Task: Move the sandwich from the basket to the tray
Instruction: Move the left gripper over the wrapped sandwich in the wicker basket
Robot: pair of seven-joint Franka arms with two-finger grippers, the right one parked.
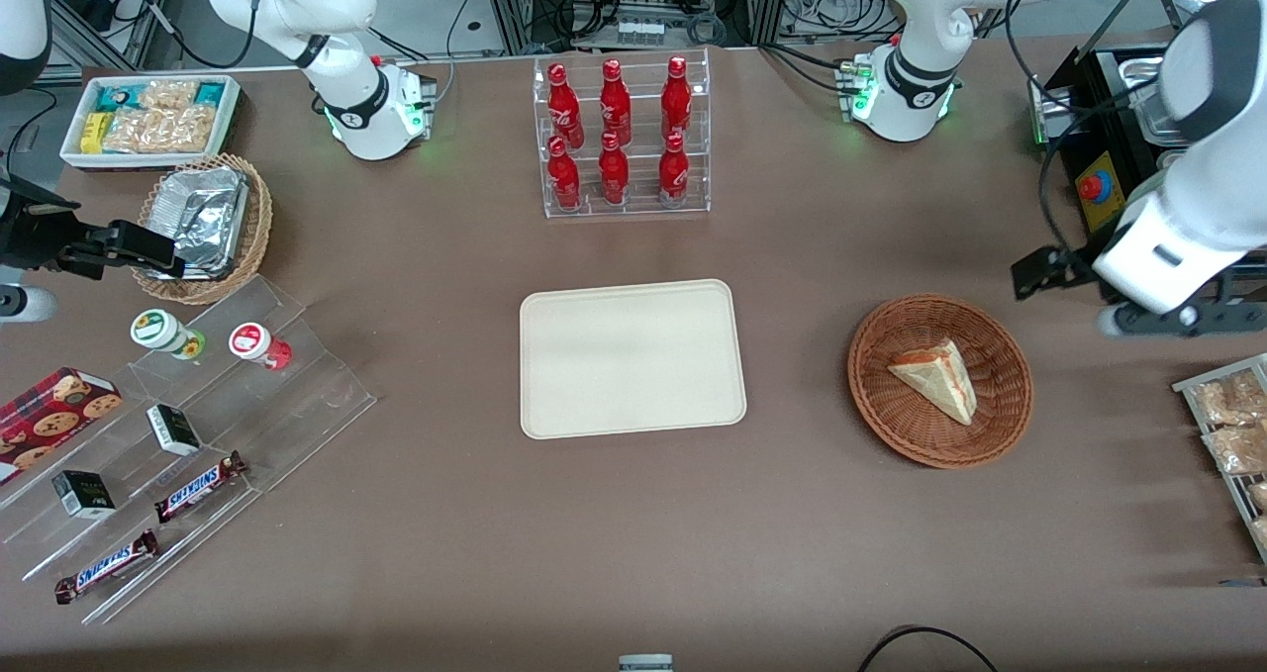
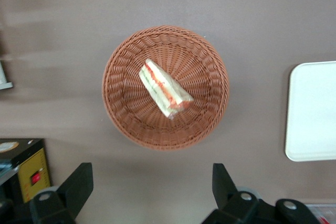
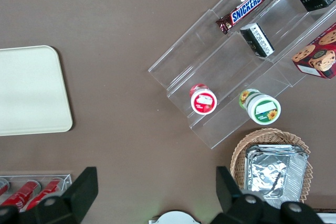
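The sandwich (image 1: 935, 380), a pale wedge with red and green filling at its edge, lies in the round reddish-brown wicker basket (image 1: 876, 405). The cream tray (image 1: 633, 360) lies flat beside the basket, toward the parked arm's end, and holds nothing. My left gripper (image 1: 1037, 274) hovers above the table beside the basket, toward the working arm's end and a little farther from the front camera. In the left wrist view the gripper (image 2: 151, 182) is open and empty, with the sandwich (image 2: 165, 95), the basket (image 2: 121, 114) and a tray corner (image 2: 315, 114) below it.
A clear rack of red bottles (image 1: 624, 138) stands farther back than the tray. A black box with a red button (image 1: 1099, 187) and a wire rack of bagged snacks (image 1: 1227, 434) flank the working arm. Acrylic snack shelves (image 1: 168, 434), a foil-lined tan basket (image 1: 203, 222) and a white bin (image 1: 148, 118) sit at the parked arm's end.
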